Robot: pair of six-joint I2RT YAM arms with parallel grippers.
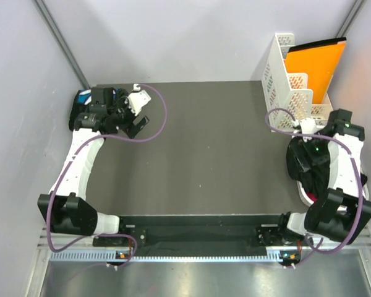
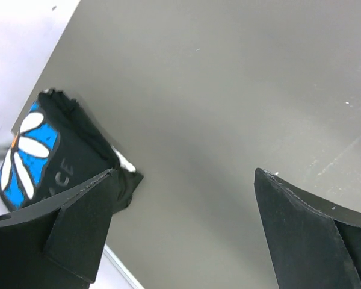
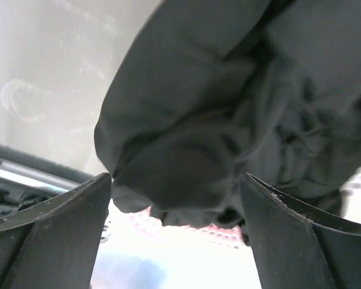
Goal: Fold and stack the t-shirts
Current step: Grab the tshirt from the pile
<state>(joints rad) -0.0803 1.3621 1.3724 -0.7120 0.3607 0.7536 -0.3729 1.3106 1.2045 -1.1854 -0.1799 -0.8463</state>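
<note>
White rack (image 1: 277,74), 1 o'clock: holds orange folder (image 1: 310,67). Crumpled black t-shirt (image 3: 228,108), 4 o'clock, over pale mesh bin (image 3: 189,233); right gripper (image 3: 177,177) jaws apart, straddling it. Folded petal-print t-shirt (image 2: 54,158), 10 o'clock; left gripper (image 2: 185,174) spread wide beside it.

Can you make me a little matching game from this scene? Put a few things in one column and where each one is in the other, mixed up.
Things:
1. folded shirt with white petals
2. crumpled black shirt
3. orange folder
4. white rack

Places:
A. standing inside the rack
B. far left corner of the table
C. far right corner of the table
D. right edge of the table

Pairs: 1-B, 2-D, 3-A, 4-C
</note>
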